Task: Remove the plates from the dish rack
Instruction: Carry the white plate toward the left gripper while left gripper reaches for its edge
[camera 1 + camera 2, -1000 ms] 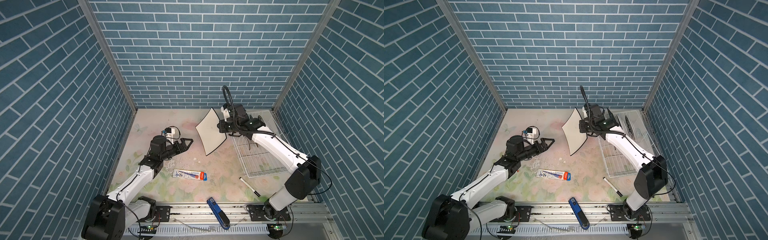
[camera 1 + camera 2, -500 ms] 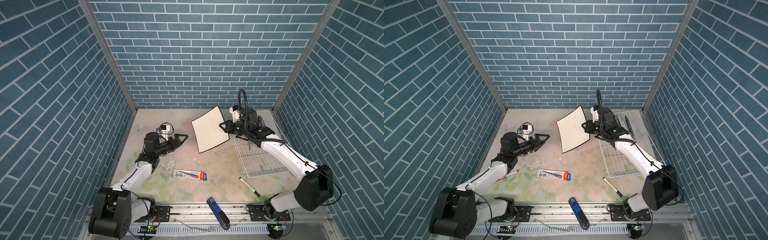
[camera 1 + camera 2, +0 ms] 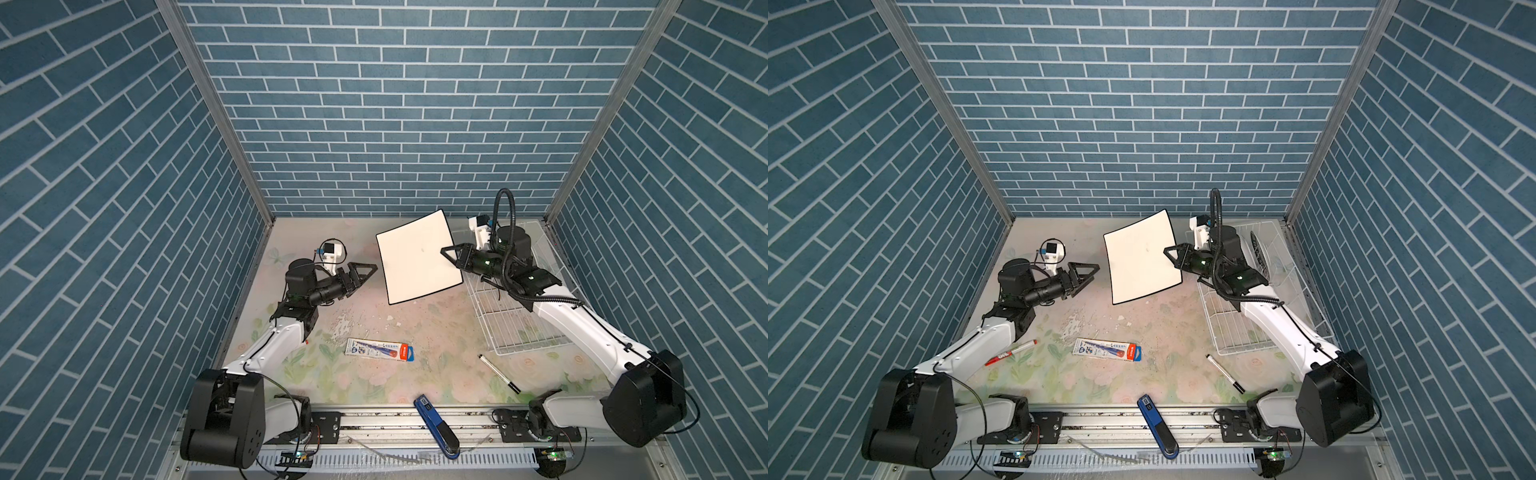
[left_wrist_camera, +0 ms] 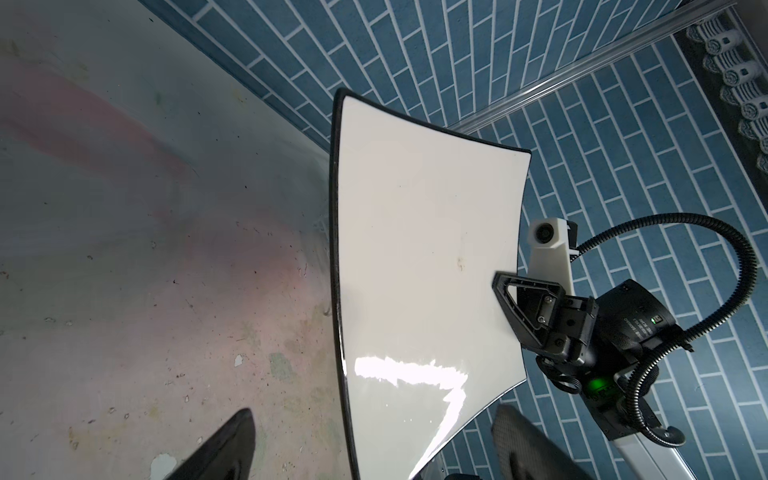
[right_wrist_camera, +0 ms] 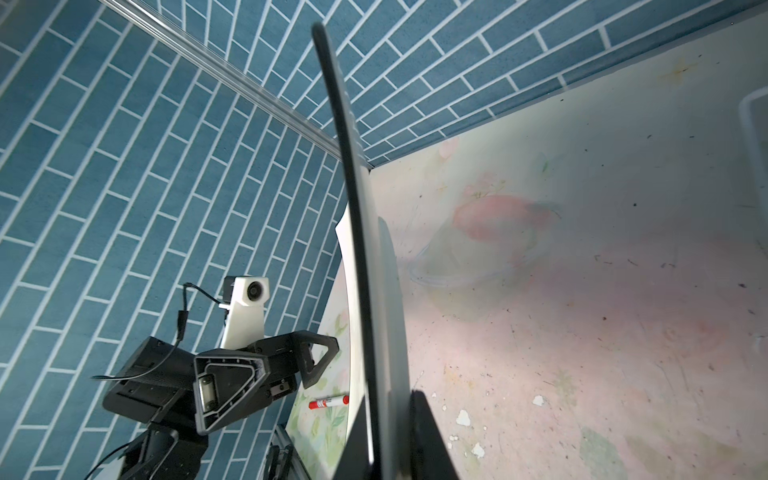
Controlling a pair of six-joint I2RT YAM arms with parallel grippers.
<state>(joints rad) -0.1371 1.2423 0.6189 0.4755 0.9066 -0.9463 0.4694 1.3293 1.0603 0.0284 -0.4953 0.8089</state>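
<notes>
Above the table (image 3: pixel 432 332), the plate (image 3: pixel 415 257) hangs between right fingers (image 4: pixel 540 307).

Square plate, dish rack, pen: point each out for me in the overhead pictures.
Square plate (image 3: pixel 417 259), in a top view, on the middle of its white face.
Dish rack (image 3: pixel 517 326), in a top view, on its bare wire floor.
Pen (image 3: pixel 498 373), in a top view, on the middle of its barrel.

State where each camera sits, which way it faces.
Top views: high at the front, looking down on table, dish rack, left arm, right arm.
Left wrist: on left arm, facing square plate and right gripper; own fingertips show.
Right wrist: on right arm, sighting along plate's rim toward left gripper; own finger shows.
Shared: plate, all views.
</notes>
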